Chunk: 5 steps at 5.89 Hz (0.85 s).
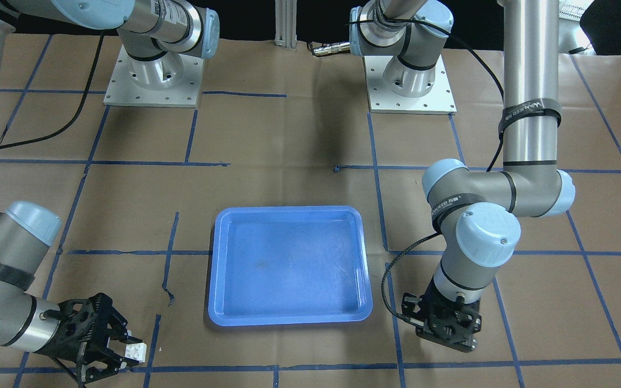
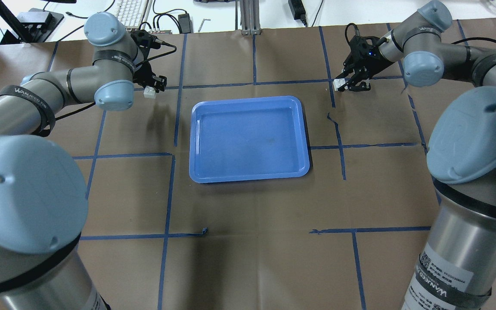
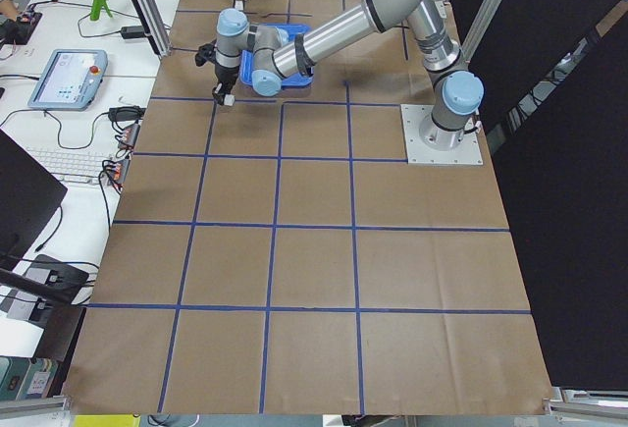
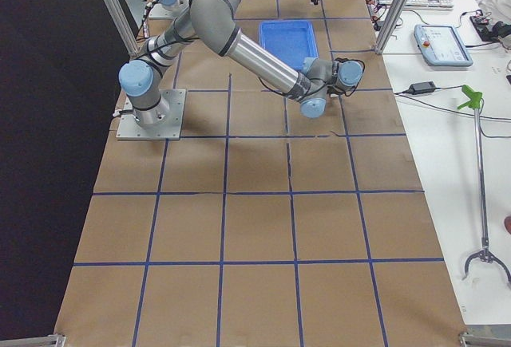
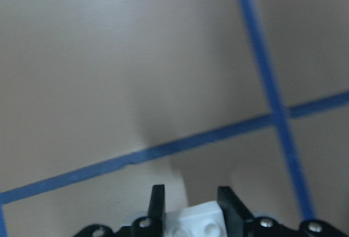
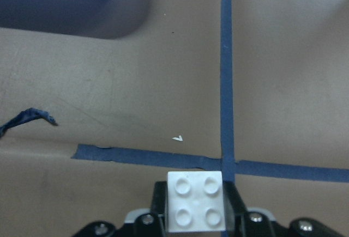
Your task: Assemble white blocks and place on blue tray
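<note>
The blue tray (image 2: 248, 137) lies empty at the table's middle and also shows in the front view (image 1: 289, 264). My left gripper (image 2: 150, 88) is shut on a white block (image 2: 149, 91) to the left of the tray's far corner. The left wrist view shows that block (image 5: 199, 220) between the fingers, above the paper. My right gripper (image 2: 343, 84) is shut on the other white block (image 2: 339, 84) to the right of the tray's far corner. This block shows studs-up in the right wrist view (image 6: 195, 208) and in the front view (image 1: 134, 351).
Brown paper with a blue tape grid covers the table. A torn tape end (image 1: 167, 296) lies between the right gripper and the tray. The two arm bases (image 1: 154, 75) (image 1: 410, 81) stand on the robot's side. A keyboard and cables (image 2: 131, 13) lie beyond the far edge.
</note>
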{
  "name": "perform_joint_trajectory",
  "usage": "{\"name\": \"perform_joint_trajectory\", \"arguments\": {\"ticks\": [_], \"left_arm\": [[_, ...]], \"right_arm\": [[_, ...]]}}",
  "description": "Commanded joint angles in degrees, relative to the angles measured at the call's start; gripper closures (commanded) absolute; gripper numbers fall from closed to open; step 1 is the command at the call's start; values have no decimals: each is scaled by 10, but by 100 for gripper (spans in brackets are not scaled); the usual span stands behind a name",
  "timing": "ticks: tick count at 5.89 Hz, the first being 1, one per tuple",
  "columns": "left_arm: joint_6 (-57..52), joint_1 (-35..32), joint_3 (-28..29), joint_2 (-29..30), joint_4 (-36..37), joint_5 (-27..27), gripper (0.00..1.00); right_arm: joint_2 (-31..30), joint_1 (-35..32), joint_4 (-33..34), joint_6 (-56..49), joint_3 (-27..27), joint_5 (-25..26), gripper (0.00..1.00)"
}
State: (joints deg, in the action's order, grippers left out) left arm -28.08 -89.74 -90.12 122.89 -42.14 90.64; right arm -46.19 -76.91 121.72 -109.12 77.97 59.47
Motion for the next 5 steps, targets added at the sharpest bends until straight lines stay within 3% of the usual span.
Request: {"name": "perform_joint_trajectory", "arguments": {"ticks": [1, 3, 5], "left_arm": [[-165, -92, -25, -40, -37, 3, 89], [-396, -156, -52, -43, -35, 1, 89], [-497, -169, -70, -34, -32, -26, 89]], "right_arm": [[-29, -1, -7, 61, -5, 10, 75], [-82, -3, -18, 132, 16, 31, 75], [-170, -4, -13, 148, 111, 31, 75]]}}
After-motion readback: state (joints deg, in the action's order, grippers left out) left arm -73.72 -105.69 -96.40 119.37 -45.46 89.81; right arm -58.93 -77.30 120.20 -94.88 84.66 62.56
